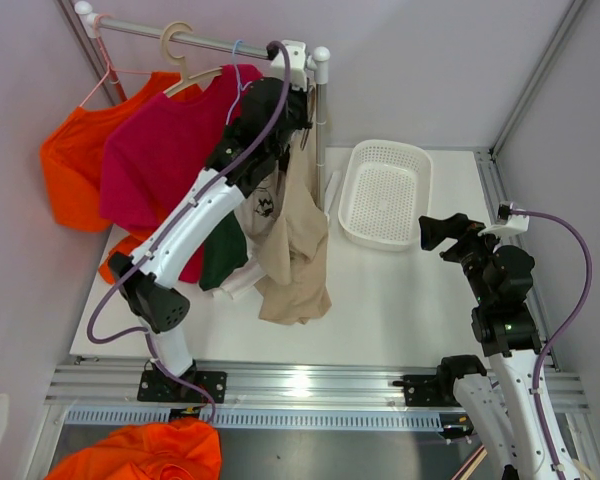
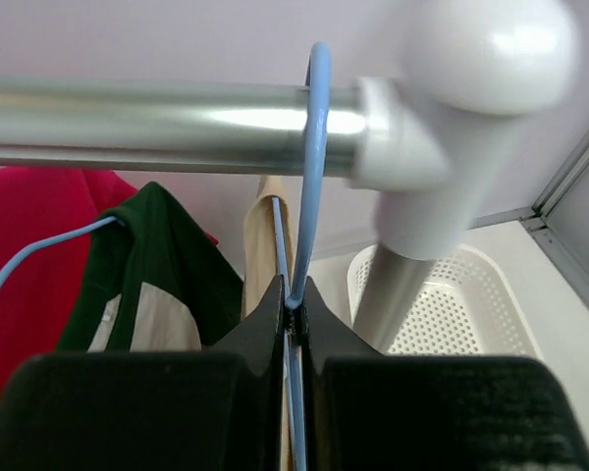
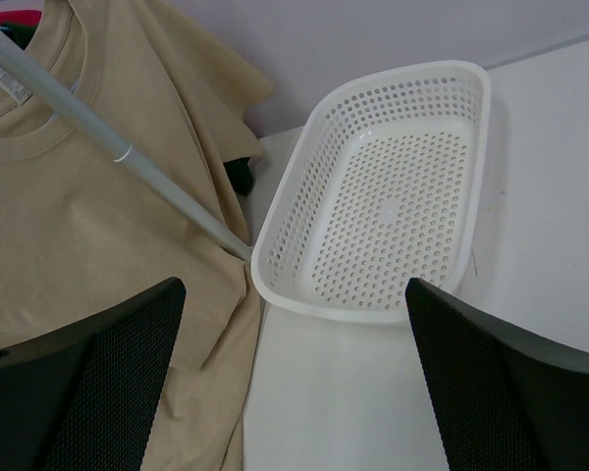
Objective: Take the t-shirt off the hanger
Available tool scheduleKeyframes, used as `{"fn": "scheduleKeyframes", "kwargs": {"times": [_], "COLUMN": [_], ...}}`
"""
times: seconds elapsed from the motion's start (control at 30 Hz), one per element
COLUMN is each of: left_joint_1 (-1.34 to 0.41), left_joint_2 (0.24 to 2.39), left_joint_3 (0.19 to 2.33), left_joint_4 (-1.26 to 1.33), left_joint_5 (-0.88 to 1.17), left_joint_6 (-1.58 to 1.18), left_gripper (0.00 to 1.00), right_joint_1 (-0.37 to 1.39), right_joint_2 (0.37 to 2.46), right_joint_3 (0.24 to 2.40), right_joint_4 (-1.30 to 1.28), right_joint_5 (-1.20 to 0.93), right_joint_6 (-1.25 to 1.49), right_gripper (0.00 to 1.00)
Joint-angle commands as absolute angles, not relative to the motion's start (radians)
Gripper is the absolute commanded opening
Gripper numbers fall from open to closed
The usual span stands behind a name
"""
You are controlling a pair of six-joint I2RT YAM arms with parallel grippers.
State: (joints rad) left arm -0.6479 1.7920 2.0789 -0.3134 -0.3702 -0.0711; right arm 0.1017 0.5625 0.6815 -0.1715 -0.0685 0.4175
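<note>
Although the left arm is already up at the rack, the beige t-shirt [image 1: 295, 240] is not yet off. It hangs beside the rack's upright post, its hem drooping toward the table [image 1: 380, 300], with a dark green shirt [image 1: 223, 255] and a crimson one [image 1: 165, 150] next along the rail [image 2: 128, 128]. The left gripper [image 2: 293, 299] is pinched tight on the thin neck of the blue hanger [image 2: 317, 147], just under the hook, which is still looped over the rail by the white end cap. That wire seems to run down into the beige collar, though the shoulders are hidden.

The right gripper [image 3: 294, 383] hovers with its fingers spread wide and holds nothing, facing the shirt and the white basket [image 3: 393, 77]. I judge the task to be at its start: the hanger is secured, but freeing the collar and pulling the cloth away are still to come.
</note>
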Motion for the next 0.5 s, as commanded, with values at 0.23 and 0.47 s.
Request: {"fn": "scheduleKeyframes", "kwargs": {"times": [0.23, 0.47], "left_joint_1": [-0.719, -0.721], "left_joint_2": [1.729, 1.628], "left_joint_3": [2.071, 1.971], "left_joint_4": [-0.011, 0.051], "left_joint_5": [-0.541, -0.656], "left_joint_6": [0.213, 0.224], "left_gripper": [0.01, 0.01], "right_joint_1": [0.104, 0.106], "right_joint_2": [0.564, 0.571], "right_joint_3": [0.718, 0.718], "right_joint_4": [-0.175, -0.173], "right_joint_5": [-0.071, -0.081], "right_joint_6": [0.414, 0.414], "right_gripper": [0.99, 1.0]}}
